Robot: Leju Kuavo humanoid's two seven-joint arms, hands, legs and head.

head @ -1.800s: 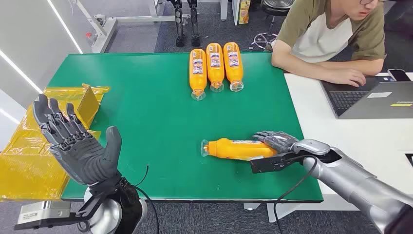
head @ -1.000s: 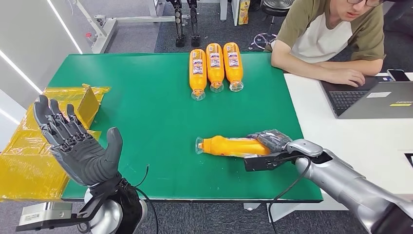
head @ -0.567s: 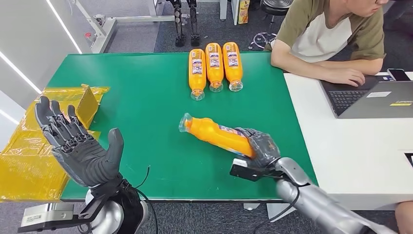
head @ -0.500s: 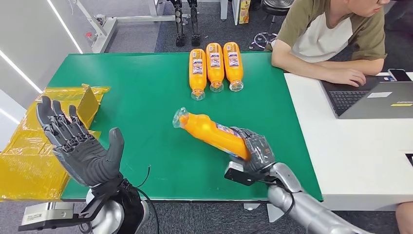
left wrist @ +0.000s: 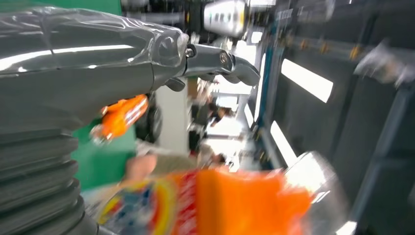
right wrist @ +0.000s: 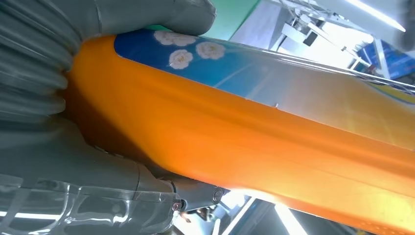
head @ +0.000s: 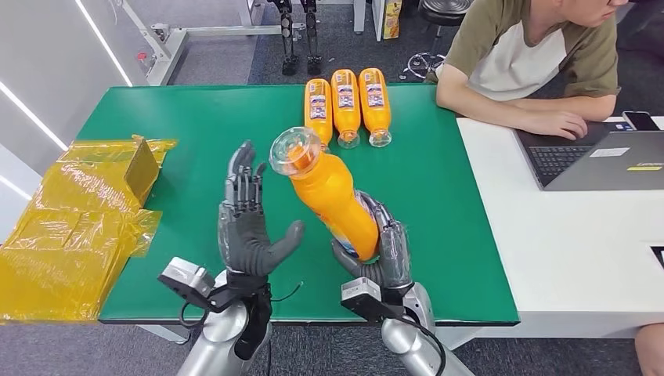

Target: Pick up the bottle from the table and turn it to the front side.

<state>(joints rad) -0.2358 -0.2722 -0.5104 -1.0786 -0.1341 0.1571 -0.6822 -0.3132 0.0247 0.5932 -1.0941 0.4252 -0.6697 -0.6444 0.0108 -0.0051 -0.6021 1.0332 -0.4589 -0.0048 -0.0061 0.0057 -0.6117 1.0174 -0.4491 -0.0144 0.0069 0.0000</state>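
Observation:
My right hand (head: pixel 382 249) grips the lower body of an orange bottle (head: pixel 333 196) and holds it up off the green table (head: pixel 196 133), its clear cap end tilted up toward the camera. In the right wrist view the bottle (right wrist: pixel 254 132) lies across the palm, a blue label with white flowers showing under the thumb. My left hand (head: pixel 249 223) stands upright just left of the bottle, fingers apart, palm facing it, not touching. The left wrist view shows the blurred bottle (left wrist: pixel 215 200) close to that hand (left wrist: pixel 73 63).
Three more orange bottles (head: pixel 345 95) lie side by side at the table's far edge. Yellow plastic wrapping (head: pixel 66 227) lies at the left. A person (head: pixel 540 55) sits at the white table on the right with a laptop (head: pixel 603 157) and a phone (head: pixel 642 120).
My right hand lifted the bottle from lying on the table and swung it up toward the middle. My left hand moved from the far left in beside the bottle.

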